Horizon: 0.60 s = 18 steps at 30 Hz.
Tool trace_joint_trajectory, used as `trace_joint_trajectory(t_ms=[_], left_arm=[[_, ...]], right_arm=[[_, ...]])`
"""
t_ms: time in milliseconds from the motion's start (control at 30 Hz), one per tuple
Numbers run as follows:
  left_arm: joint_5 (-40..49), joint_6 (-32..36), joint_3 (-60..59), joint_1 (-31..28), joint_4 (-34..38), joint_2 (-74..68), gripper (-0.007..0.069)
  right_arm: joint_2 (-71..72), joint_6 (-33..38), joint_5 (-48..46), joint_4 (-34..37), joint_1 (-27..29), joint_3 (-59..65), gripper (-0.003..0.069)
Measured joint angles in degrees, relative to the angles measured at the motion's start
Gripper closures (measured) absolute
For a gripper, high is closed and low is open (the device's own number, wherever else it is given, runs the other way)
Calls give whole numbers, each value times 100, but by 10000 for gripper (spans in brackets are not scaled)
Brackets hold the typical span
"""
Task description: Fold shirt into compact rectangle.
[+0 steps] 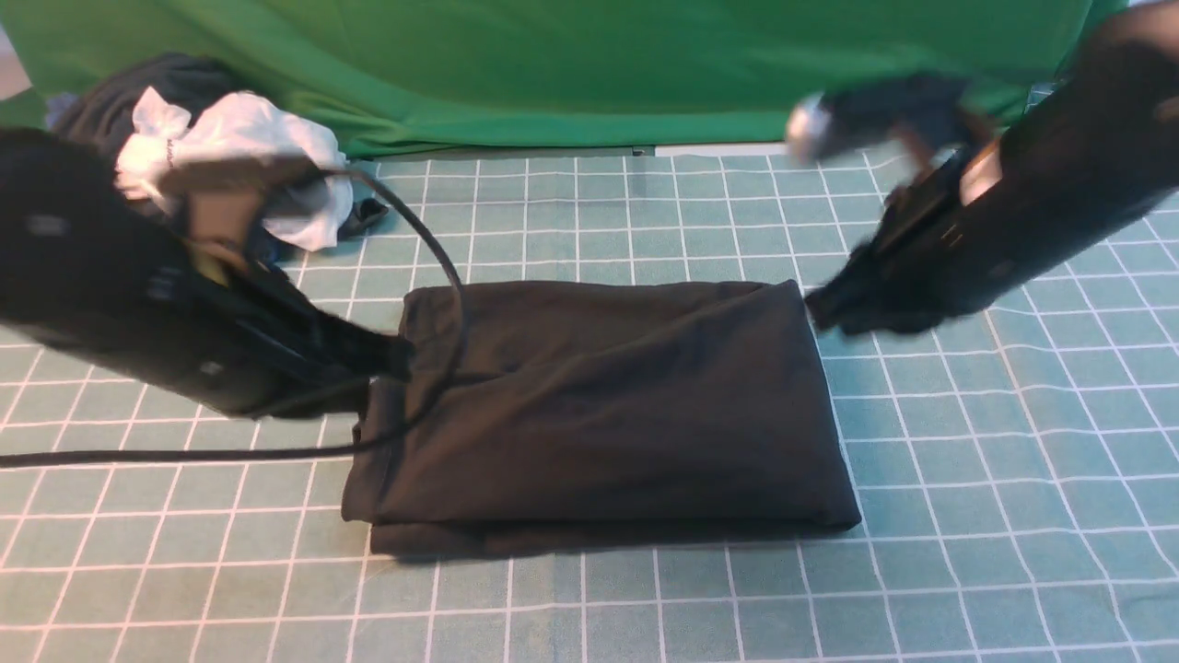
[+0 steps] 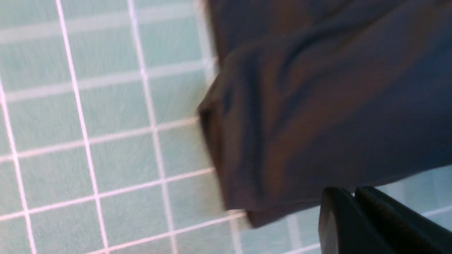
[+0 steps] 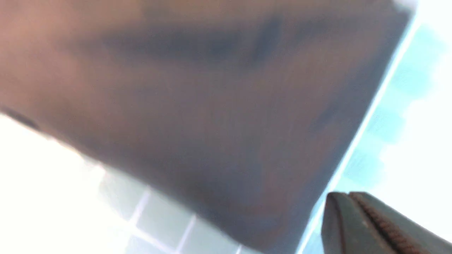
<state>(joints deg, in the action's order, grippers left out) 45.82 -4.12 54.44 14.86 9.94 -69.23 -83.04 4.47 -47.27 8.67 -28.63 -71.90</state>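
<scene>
Black shirt (image 1: 599,405) lies folded into a rectangle at centre of the surface (image 1: 967,516). My left fingers (image 1: 391,354) at 9 o'clock and right fingers (image 1: 824,313) at 2 o'clock are closed, empty, flanking its edges, probably clearing the finished fold.

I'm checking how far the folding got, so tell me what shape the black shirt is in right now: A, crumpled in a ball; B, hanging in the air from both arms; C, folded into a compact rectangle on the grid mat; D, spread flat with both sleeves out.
C: the shirt lies on the grid mat as a neat layered rectangle, no sleeves showing.
</scene>
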Motion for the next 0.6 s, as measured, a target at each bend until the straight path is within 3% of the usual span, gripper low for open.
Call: trace_joint_trajectory(t_ms=[333, 600], left_arm=[[173, 0, -299, 0, 233, 3239, 613], [-217, 0, -1660, 0, 448, 5694, 613]], right_arm=[[3284, 280, 1935, -654, 0, 725, 642], [6196, 357, 4069, -800, 0, 3283, 640]])
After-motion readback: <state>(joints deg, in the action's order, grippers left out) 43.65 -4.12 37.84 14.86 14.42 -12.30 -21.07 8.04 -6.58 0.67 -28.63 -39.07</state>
